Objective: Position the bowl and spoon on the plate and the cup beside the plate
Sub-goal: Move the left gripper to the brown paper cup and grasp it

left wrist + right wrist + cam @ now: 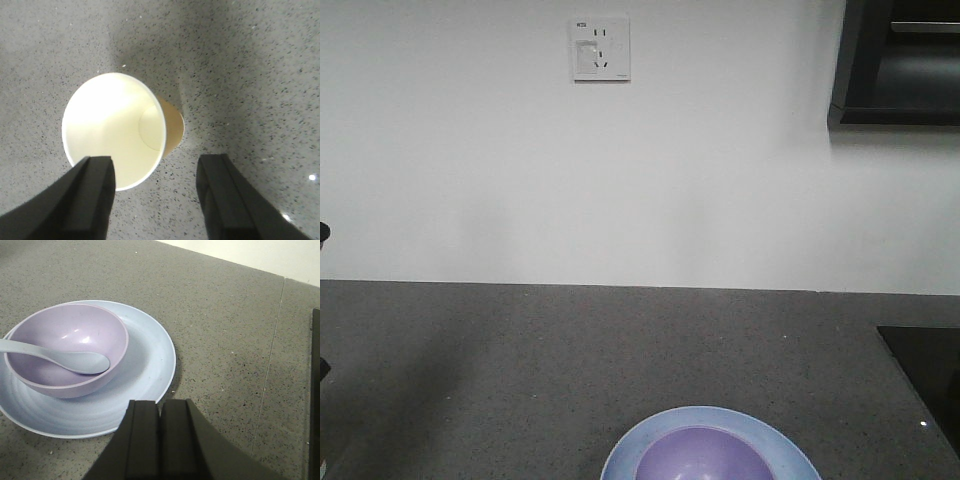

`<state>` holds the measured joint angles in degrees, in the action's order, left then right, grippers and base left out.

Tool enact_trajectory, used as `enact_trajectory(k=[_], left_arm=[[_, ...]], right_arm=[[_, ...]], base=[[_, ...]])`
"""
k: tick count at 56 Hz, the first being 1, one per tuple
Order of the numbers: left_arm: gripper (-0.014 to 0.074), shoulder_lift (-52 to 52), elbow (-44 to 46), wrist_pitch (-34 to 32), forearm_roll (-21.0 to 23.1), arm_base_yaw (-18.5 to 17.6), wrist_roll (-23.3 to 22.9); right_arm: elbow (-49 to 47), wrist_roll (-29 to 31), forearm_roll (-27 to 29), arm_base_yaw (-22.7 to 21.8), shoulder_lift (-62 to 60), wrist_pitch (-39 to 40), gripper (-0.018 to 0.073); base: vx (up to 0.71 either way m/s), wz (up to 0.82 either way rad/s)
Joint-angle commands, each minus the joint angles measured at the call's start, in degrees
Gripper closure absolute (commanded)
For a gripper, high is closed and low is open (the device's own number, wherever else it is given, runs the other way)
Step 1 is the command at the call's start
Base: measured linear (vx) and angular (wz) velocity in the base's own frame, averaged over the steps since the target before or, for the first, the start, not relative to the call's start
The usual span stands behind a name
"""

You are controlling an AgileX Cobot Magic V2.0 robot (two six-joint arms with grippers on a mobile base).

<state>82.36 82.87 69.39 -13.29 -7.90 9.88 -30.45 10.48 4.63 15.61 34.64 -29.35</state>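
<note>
The grey speckled stone counter (520, 360) carries the round light blue plate (145, 370). The right gripper (160, 407) hangs well above the counter near the plate, fingers pressed together and empty. The lavender plastic bowl (75, 330) sits on the plate. Above the brown paper cup (112, 127), the left gripper (156, 165) points down, spread wide. The pale plastic spoon (70, 360) rests in the bowl.

One bowl (70, 327), one spoon (85, 361), one plate (145, 355), one cup (112, 127)
</note>
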Motion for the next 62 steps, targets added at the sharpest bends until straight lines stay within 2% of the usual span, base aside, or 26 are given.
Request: enact_trajectory(k=[1, 8, 19, 39, 43, 47, 58, 62], left_arm=[[0.0105, -1.72, -0.07, -4.72, -0.78, 0.22, 0.76], [0.0105, -1.3, -1.81, -7.39, -0.71, 0.22, 2.54], [0.0105, 1.79, -1.87, -8.08, -0.77, 0.22, 3.27], [0.0124, 8.14, -1.87, -9.14, -1.22, 0.22, 3.05], [0.0166, 8.7, -1.87, -9.14, -1.22, 0.22, 3.05], [0.0246, 9.14, -1.87, -9.14, -1.22, 0.22, 3.05], [0.0596, 9.31, -1.87, -9.53, -1.27, 0.22, 3.1], [0.0605, 9.11, -1.87, -8.91, -1.18, 0.22, 3.16]], right_arm=[[-1.72, 0.14, -0.16, -0.02, -0.01, 4.49, 0.0568], [-1.72, 0.14, -0.16, -0.02, -0.01, 4.49, 0.0568], [-1.72, 0.14, -0.02, -0.02, -0.01, 4.39, 0.0568], [-1.72, 0.14, -0.02, -0.02, -0.01, 3.7, 0.0568], [-1.72, 0.14, -0.02, -0.02, -0.01, 3.61, 0.0568], [-1.72, 0.14, -0.02, -0.02, -0.01, 3.61, 0.0568], [-1.72, 0.14, -0.02, -0.02, -0.01, 3.61, 0.0568], [-1.72, 0.14, -0.02, -0.02, -0.01, 3.61, 0.0568]], base=[[0.0, 0.0], [0.0, 0.0], [0.0, 0.0], [0.0, 0.0], [0.0, 0.0], [0.0, 0.0], [0.0, 0.0], [0.0, 0.0]])
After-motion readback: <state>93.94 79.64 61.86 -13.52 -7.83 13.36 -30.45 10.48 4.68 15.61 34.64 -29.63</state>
